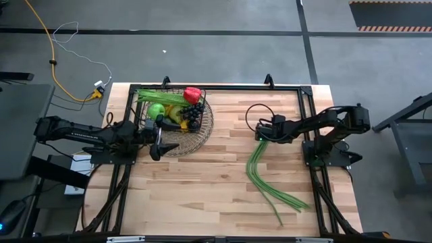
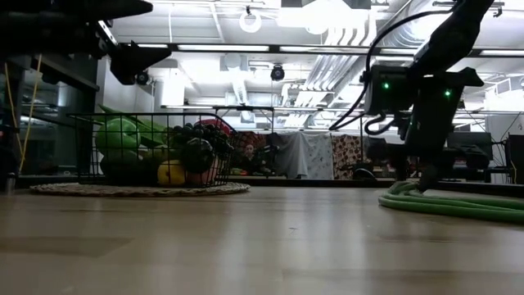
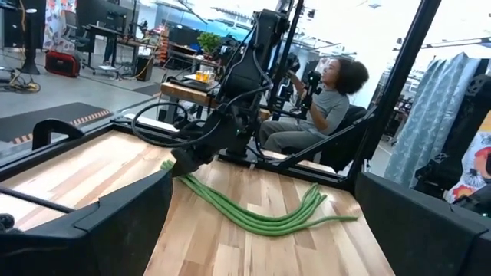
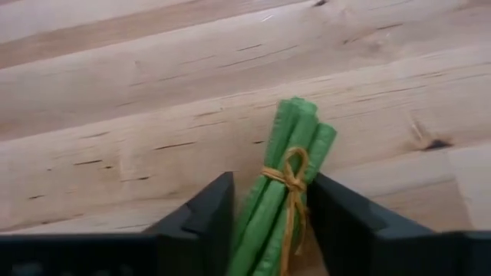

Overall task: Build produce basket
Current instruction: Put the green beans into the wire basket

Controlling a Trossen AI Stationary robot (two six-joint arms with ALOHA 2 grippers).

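While left gripper waits spread beside basket at far left, I see right gripper pinching tied end of green beans, table centre-right.

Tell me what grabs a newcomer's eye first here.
The long green beans sprawl across the table's right side, and the right pincer straddles their tied end. At the back left, the wire basket is already heaped with produce, the red pepper on top, with the left pincer hovering beside it.
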